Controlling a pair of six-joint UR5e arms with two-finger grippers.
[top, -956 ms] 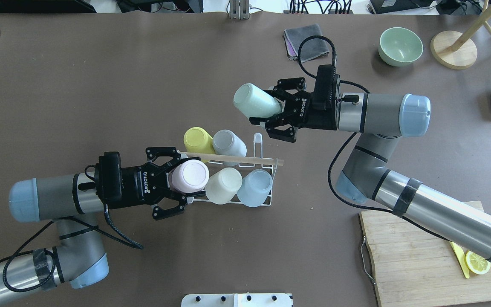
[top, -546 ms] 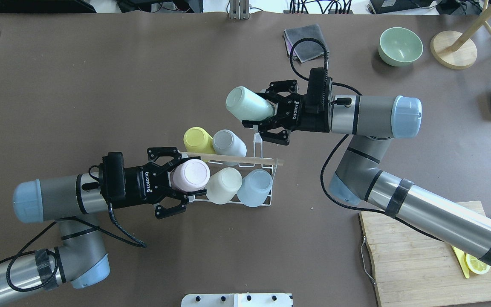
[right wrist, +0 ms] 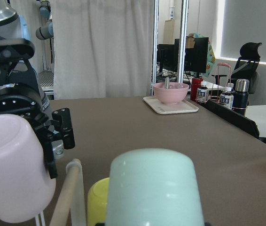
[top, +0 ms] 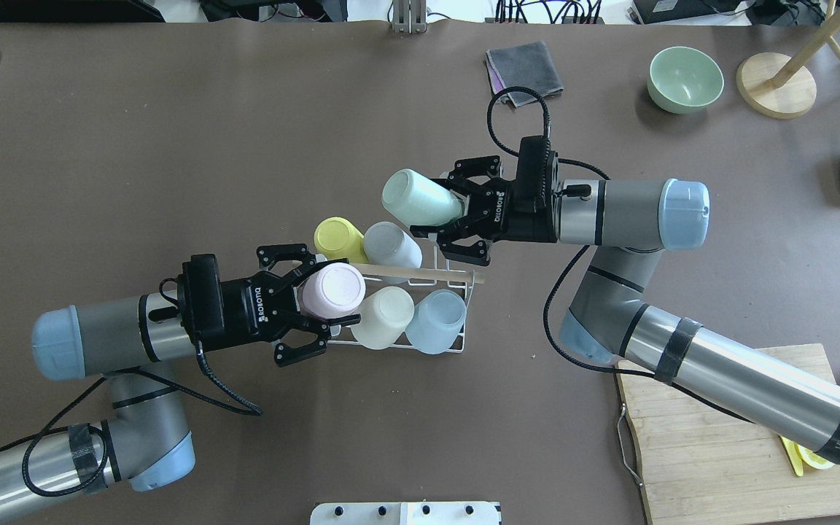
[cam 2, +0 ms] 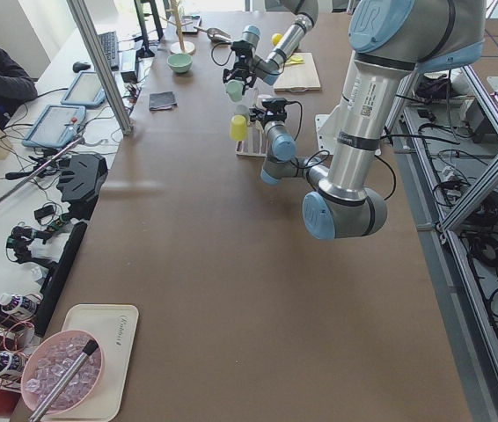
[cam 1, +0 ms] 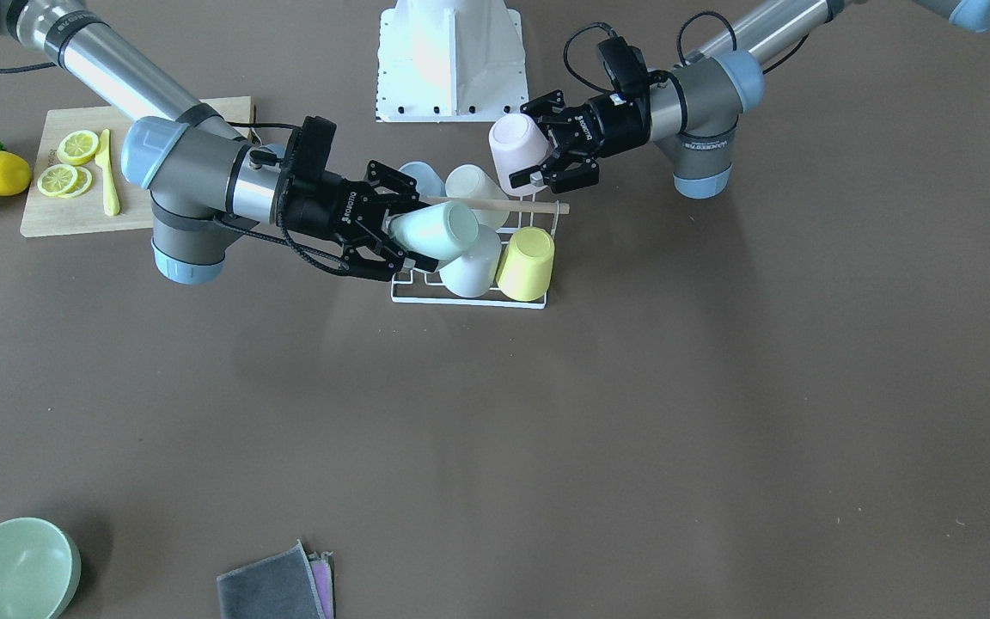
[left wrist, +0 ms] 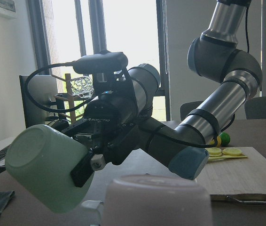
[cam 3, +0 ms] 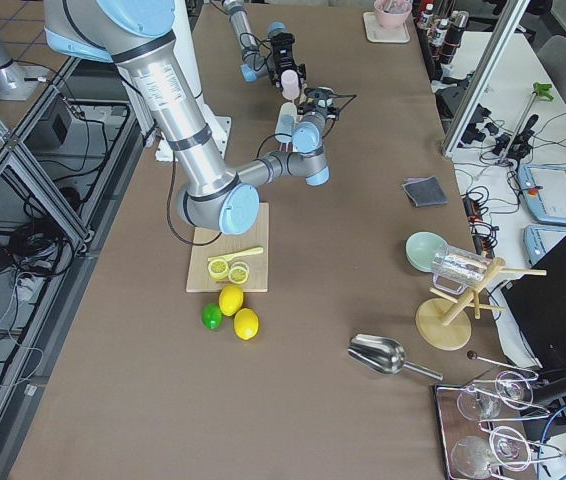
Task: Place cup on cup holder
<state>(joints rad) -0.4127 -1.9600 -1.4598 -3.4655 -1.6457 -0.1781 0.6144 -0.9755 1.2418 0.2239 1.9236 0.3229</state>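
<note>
Nearest the robot, the left gripper (top: 318, 300) had its fingers clamped across a pink cup (top: 332, 290), held base-up over the near left end of the cup holder (top: 427, 274). Beside it in the near row, a cream cup (top: 383, 316) and a pale blue cup (top: 436, 319) sat upturned. Behind them were a yellow cup (top: 336, 239) and a grey cup (top: 392, 248). Just beyond, the right gripper (top: 443, 211) had its fingers closed on a mint cup (top: 416, 197) near its mouth, raised clear of the holder. The cups looked light, stiff and smooth, probably slippery, so a squeeze across the wall near the rim suited them. The insides of the carried cups were hidden. Far across the worktop (top: 172, 146), a green bowl (top: 685, 79) looked empty.
</note>
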